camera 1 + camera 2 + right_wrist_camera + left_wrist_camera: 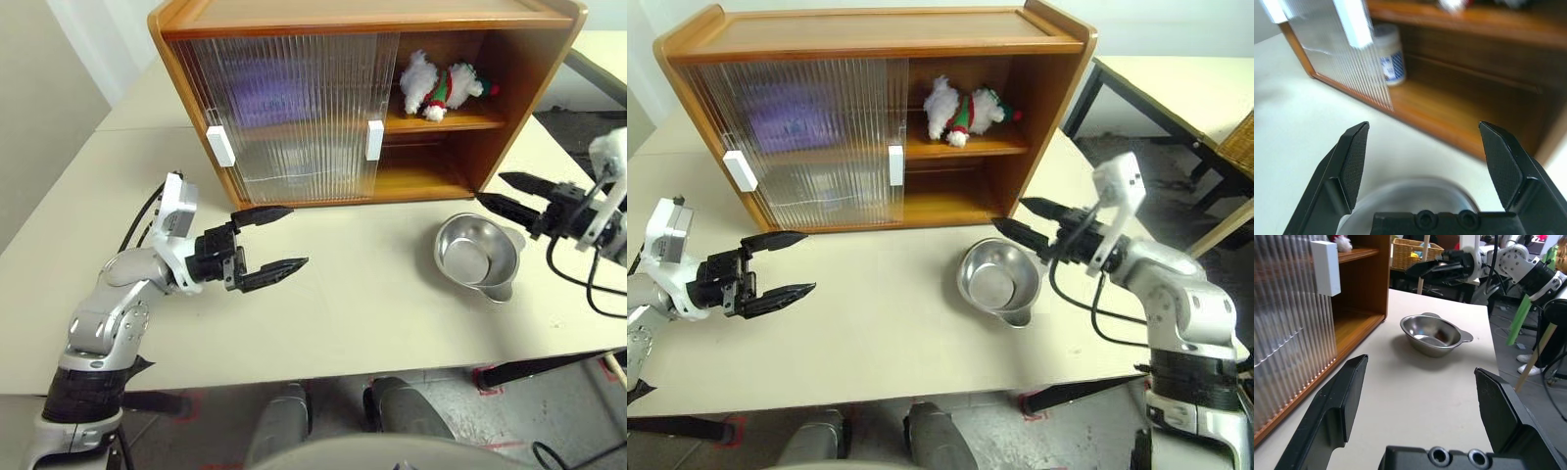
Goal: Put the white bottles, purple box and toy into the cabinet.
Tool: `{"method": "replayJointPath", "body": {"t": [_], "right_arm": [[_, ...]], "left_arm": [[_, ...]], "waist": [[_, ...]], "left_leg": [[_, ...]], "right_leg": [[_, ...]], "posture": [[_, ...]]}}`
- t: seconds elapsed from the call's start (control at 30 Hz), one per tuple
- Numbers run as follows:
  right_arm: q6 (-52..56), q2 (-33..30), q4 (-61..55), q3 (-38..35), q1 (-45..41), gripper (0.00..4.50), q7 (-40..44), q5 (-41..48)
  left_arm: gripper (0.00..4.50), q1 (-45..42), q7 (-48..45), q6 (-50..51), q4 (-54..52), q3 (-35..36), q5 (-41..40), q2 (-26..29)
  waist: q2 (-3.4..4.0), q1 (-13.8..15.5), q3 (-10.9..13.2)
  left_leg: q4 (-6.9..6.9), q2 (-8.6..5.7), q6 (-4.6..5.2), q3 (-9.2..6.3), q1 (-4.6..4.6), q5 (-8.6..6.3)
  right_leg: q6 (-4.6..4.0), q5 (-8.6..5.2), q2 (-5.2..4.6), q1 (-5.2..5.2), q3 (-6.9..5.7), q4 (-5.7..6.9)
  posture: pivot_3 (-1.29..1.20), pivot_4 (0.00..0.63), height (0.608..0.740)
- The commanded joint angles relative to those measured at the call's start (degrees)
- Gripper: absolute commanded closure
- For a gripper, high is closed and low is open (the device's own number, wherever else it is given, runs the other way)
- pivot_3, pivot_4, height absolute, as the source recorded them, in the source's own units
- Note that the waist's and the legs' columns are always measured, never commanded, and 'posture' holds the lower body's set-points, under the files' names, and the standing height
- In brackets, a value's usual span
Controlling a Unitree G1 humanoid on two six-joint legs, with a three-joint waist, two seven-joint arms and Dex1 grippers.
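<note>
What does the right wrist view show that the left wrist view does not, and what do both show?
Seen from the right wrist and not the left: a white bottle on the cabinet's lower shelf, partly behind the ribbed door, and the open right gripper from behind.
Seen from the left wrist and not the right: the open left gripper, the whole steel bowl, and a wicker basket beyond the table.
Shared: cabinet, door with white handle, bowl, table.

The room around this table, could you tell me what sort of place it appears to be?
Probably a robotics lab or test room, not a home. A wooden cabinet and a steel bowl stand as props on a plain pale table, and another table stands behind.
</note>
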Motion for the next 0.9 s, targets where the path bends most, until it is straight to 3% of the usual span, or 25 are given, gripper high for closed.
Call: {"method": "replayJointPath", "body": {"t": [0.03,0.17,0.27,0.6,0.9], "right_arm": [[3.06,1.09,1.24,-5.63,1.21,0.02,-2.1,4.55],[5.18,3.53,1.57,-8.32,2.79,0.02,-7.84,5.51],[6.05,3.01,1.38,-7.22,6.09,0.02,-7.71,4.45],[4.68,9.21,8.2,-15.64,7.99,0.02,-9.01,11.33],[3.48,12.04,12.86,-16.9,8.1,0.02,-15.62,10.56]], "left_arm": [[0.0,-0.05,-0.4,-0.47,0.73,-0.83,0.86,-0.19],[0.0,-0.34,-0.48,-0.46,0.89,-1.09,0.84,-0.18],[0.0,-0.7,-0.63,-0.4,1.07,-1.01,0.73,0.0],[0.0,-0.85,-1.25,-0.43,1.24,-0.75,0.77,0.39],[0.0,-0.77,-1.15,-0.51,1.18,-1.12,0.94,0.03]], "waist": [[0.01,-0.1,0.02],[-0.04,-0.46,0.03],[-0.05,-0.44,0.04],[-0.03,-0.46,0.04],[-0.02,-0.48,0.01]], "left_leg": [[-0.01,0.0,0.0,0.02,0.0,0.0],[-0.04,0.09,-0.01,0.08,0.06,-0.01],[-0.04,0.09,-0.01,0.07,0.05,-0.01],[-0.05,0.05,0.02,0.05,0.0,-0.05],[-0.05,0.05,0.03,0.03,0.01,-0.07]], "right_leg": [[0.03,-0.02,0.0,-0.01,0.01,0.01],[0.37,-0.21,0.07,-0.01,-0.01,0.01],[0.37,-0.2,0.05,-0.01,0.0,0.01],[0.36,-0.21,0.03,-0.06,0.04,0.0],[0.16,-0.11,0.02,-0.03,0.03,0.0]], "posture": [[-0.16,0.071,0.74],[-0.17,0.07,0.74],[-0.17,0.07,0.74],[-0.16,0.063,0.74],[-0.16,0.05,0.74]]}}
